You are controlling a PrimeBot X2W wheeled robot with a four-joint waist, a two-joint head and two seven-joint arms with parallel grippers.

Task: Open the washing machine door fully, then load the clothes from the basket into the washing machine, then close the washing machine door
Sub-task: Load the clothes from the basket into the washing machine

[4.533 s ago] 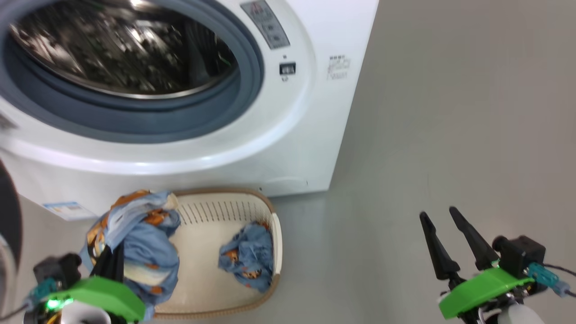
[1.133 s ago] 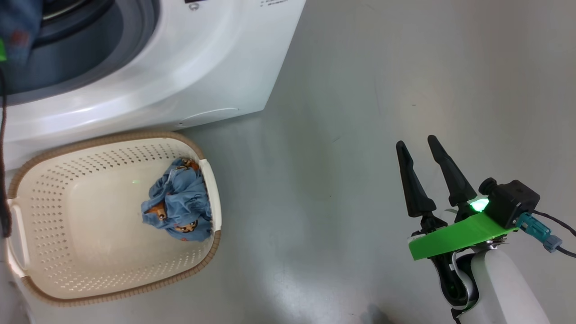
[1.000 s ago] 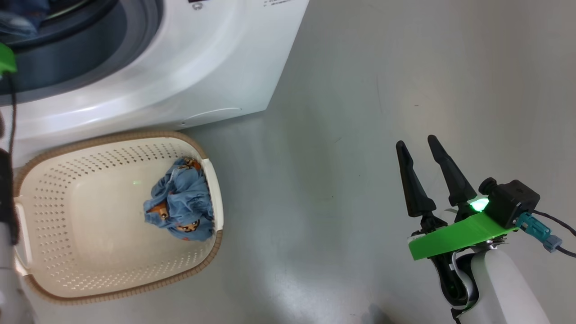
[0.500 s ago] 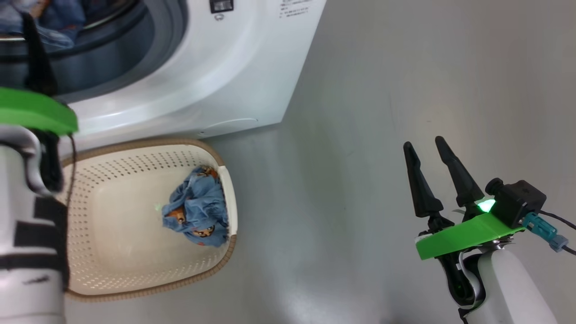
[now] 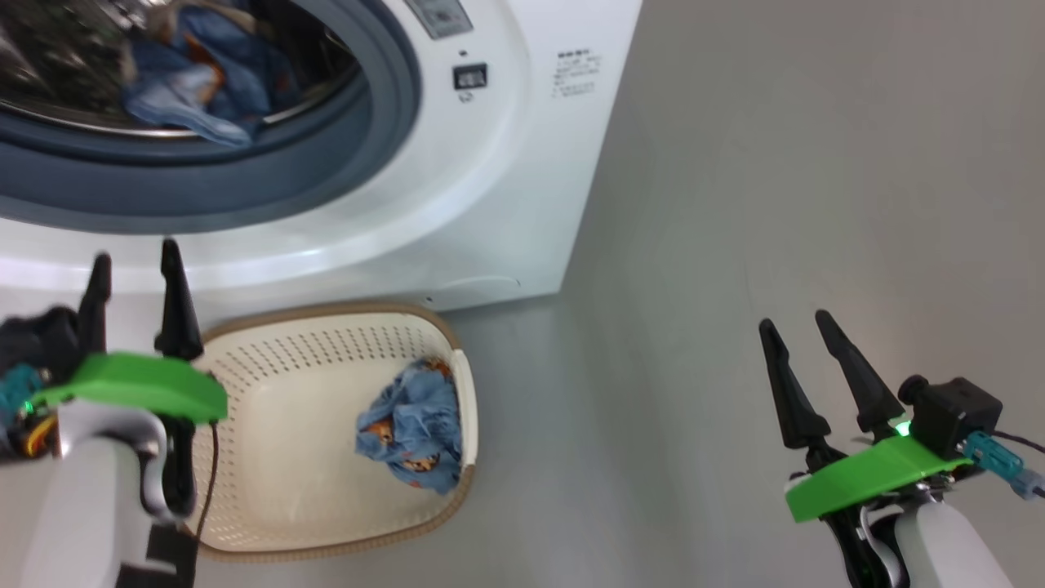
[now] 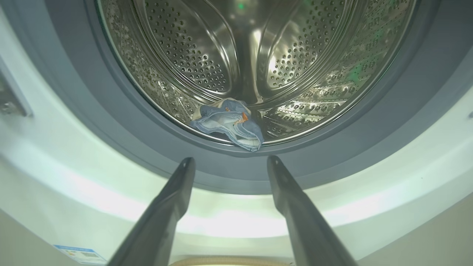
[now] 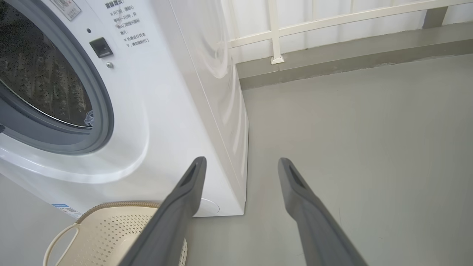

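Observation:
The white washing machine point(image 5: 506, 204) fills the upper left of the head view, its grey-blue gasket point(image 5: 245, 196) uncovered. One light-blue printed bundle point(image 5: 200, 82) lies in the steel drum point(image 6: 251, 55), at the front lip point(image 6: 229, 122). The other bundle point(image 5: 412, 425) sits against the right wall of the cream basket point(image 5: 269, 457) on the floor before the machine. My left gripper point(image 5: 135, 261) hangs open and holds nothing, just outside the drum mouth, above the basket's left end. My right gripper point(image 5: 796, 322) is open over bare floor, far right. The door is out of view.
Grey floor point(image 5: 735, 204) spreads to the right of the machine. A white railing point(image 7: 332, 22) and a low kerb run along the back in the right wrist view. A blue label sticker point(image 6: 79, 255) sits low on the machine's front.
My left gripper carried one bundle from the basket into the drum, let go, and has drawn back out, open. The head camera shifted, so the whole picture moved. The right arm stayed put.

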